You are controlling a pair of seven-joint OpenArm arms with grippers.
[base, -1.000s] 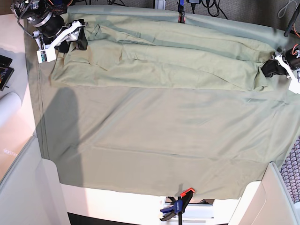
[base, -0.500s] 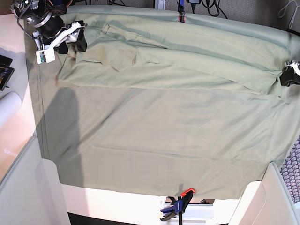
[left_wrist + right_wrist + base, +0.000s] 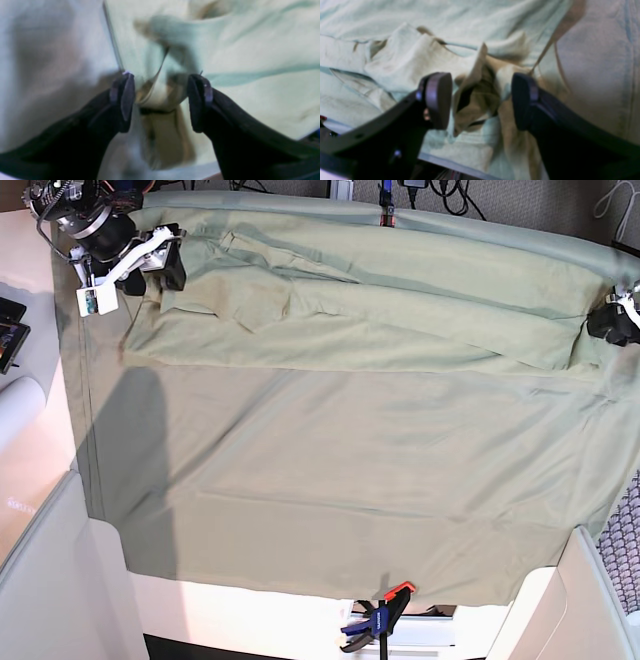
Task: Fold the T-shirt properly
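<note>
The pale green T-shirt [image 3: 380,310] lies stretched in a long, folded band across the back of the table. At its left end, my right gripper [image 3: 165,265] stands open; in the right wrist view a bunched fold of the T-shirt [image 3: 407,57] sits loose between the spread fingers of that gripper [image 3: 480,82]. At the right edge of the table, my left gripper [image 3: 610,320] is at the shirt's other end. In the left wrist view this gripper [image 3: 162,77] has its jaws wide apart, and a fold of the T-shirt [image 3: 250,50] lies between them, unpinched.
A duller grey-green table cloth [image 3: 350,480] covers the table and hangs over its front edge. A blue and orange clamp [image 3: 380,615] holds it at the front, and another clamp [image 3: 385,215] at the back. White side panels [image 3: 50,580] stand at the front corners.
My left gripper pulled the shirt's end to the right, stretching the shirt out, and has now opened and let go of it. The right gripper has stayed in place, open.
</note>
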